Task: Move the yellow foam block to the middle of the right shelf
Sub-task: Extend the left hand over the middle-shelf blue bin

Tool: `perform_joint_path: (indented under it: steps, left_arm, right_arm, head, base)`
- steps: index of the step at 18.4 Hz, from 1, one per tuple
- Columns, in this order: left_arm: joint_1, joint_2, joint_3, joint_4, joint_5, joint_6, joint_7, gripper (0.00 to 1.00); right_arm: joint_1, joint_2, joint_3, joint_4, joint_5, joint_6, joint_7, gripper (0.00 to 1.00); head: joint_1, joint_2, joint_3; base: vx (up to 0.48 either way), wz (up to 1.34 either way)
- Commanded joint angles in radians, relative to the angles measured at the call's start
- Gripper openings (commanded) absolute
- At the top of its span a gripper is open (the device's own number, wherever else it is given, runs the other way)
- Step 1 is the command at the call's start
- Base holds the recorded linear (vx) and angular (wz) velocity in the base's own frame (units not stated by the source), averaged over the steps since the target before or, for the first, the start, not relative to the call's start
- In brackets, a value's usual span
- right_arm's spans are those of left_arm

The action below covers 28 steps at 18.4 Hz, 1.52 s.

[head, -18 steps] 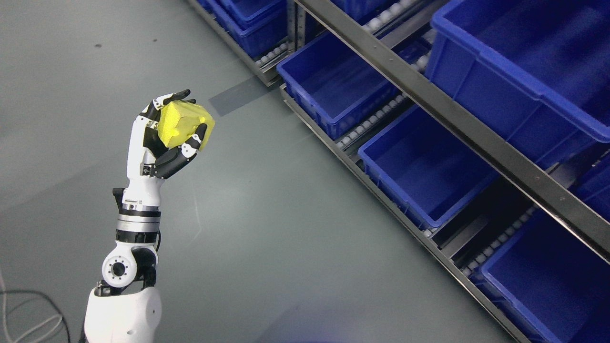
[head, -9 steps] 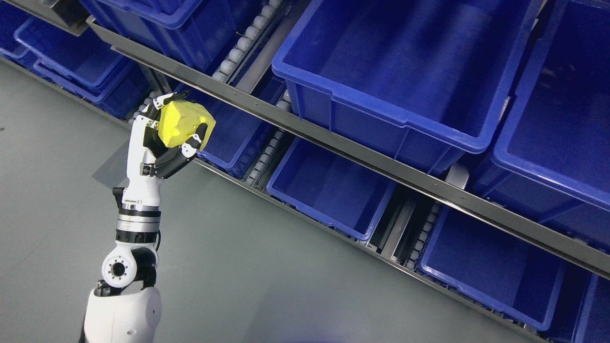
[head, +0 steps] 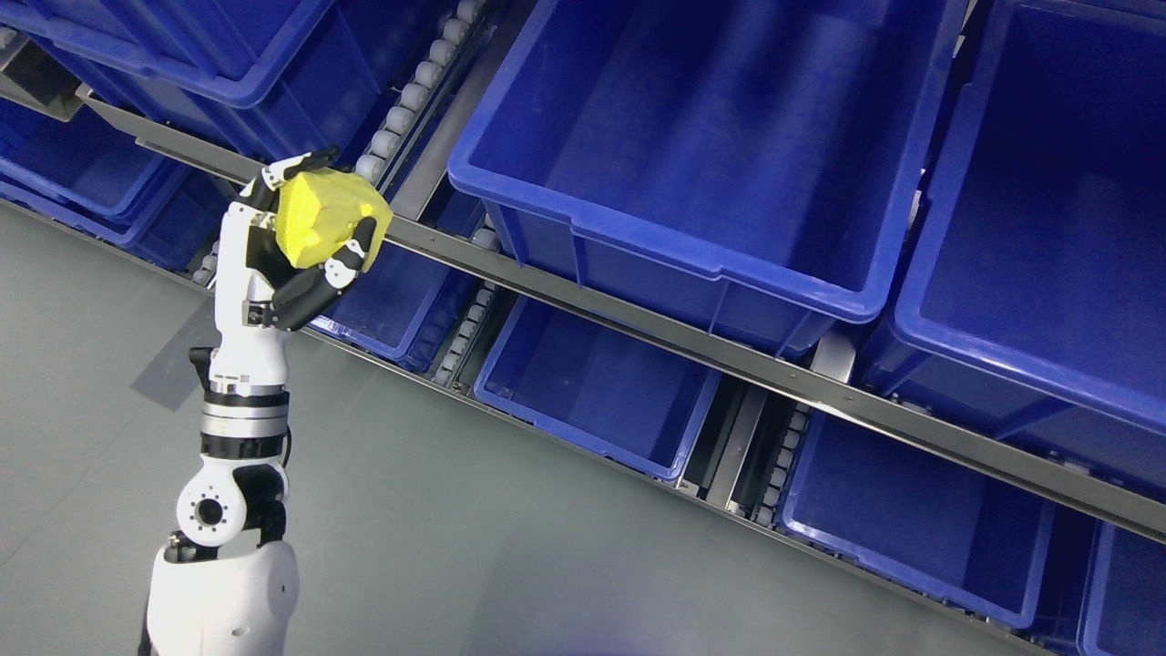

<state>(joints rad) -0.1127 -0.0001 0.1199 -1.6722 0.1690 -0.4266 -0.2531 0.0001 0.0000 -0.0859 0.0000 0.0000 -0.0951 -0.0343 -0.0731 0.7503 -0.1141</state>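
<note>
My left hand (head: 305,228) is raised at the left of the head view, shut on the yellow foam block (head: 323,217), thumb and fingers curled around it. The hand is held in front of the shelf's grey front rail (head: 638,333), left of a large empty blue bin (head: 701,155) on the upper level. The right arm is out of view.
The shelf rack runs diagonally across the view with several empty blue bins: upper right (head: 1048,228), upper left (head: 182,55), and lower ones (head: 592,392) (head: 920,519). White rollers (head: 410,91) run between bins. Grey floor (head: 410,547) lies below.
The whole picture has shifted as the camera turned toward the shelf, which now fills the view closer. The left hand still holds the block and sits slightly further left and higher.
</note>
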Motion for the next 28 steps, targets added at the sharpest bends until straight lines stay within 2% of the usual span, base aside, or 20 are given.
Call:
perform_joint_path:
  steps: [1,4,7,10,13,18,21,22,25,28]
  left_arm:
    - [-0.099,0.018,0.076,-0.037,0.0,0.005,0.0,0.0]
    - [-0.243,0.018,0.073,0.023,-0.023,0.046,0.0,0.0]
    - [-0.404,0.018,0.07,0.17,-0.1,0.12,0.002,0.0]
    - [-0.504,0.018,0.029,0.264,-0.126,0.163,0.002,0.0]
    - [-0.556,0.018,-0.017,0.35,-0.125,0.175,0.003,0.0]
    - [-0.585,0.018,-0.092,0.414,-0.161,0.175,-0.011,0.0]
    - [-0.599,0.018,-0.131,0.43,-0.313,0.178,-0.096,0.0]
    - [-0.617,0.018,-0.158,0.448,-0.377,0.184,-0.176,0.0]
    - [-0.637,0.018,-0.184,0.454,-0.447,0.203,-0.306,0.0]
    - [-0.656,0.018,-0.204,0.453,-0.453,0.201,-0.341,0.0]
  right_arm:
    - [0.001,-0.017,0.0,-0.017,0.003,0.0,0.001,1.0]
    - [0.001,-0.017,0.0,-0.017,0.003,0.0,0.001,1.0]
    - [0.001,-0.017,0.0,-0.017,0.003,0.0,0.001,1.0]
    - [0.001,-0.017,0.0,-0.017,0.003,0.0,0.001,1.0]
    - [0.001,-0.017,0.0,-0.017,0.003,0.0,0.001,1.0]
    - [0.001,-0.017,0.0,-0.017,0.003,0.0,0.001,1.0]
    - [0.001,-0.017,0.0,-0.017,0.003,0.0,0.001,1.0]
    - [0.001,-0.017,0.0,-0.017,0.003,0.0,0.001,1.0]
    - [0.001,-0.017,0.0,-0.017,0.003,0.0,0.001,1.0]
    - [0.001,-0.017,0.0,-0.017,0.003,0.0,0.001,1.0]
  head:
    - [0.0,0.0,0.0]
    - [0.0,0.0,0.0]
    - [0.0,0.0,0.0]
    - [0.0,0.0,0.0]
    - [0.0,0.0,0.0]
    - [0.0,0.0,0.0]
    - [0.0,0.0,0.0]
    - [0.0,0.0,0.0]
    - [0.0,0.0,0.0]
    - [0.0,0.0,0.0]
  base:
    - [0.041,-0.09]
    - [0.038,-0.07]
    - [0.029,0.0]
    - [0.018,-0.02]
    - [0.0,0.0]
    - [0.001,-0.01]
    - [0.022,-0.06]
    - [0.031,-0.04]
    - [0.03,-0.07]
    - [0.034,-0.11]
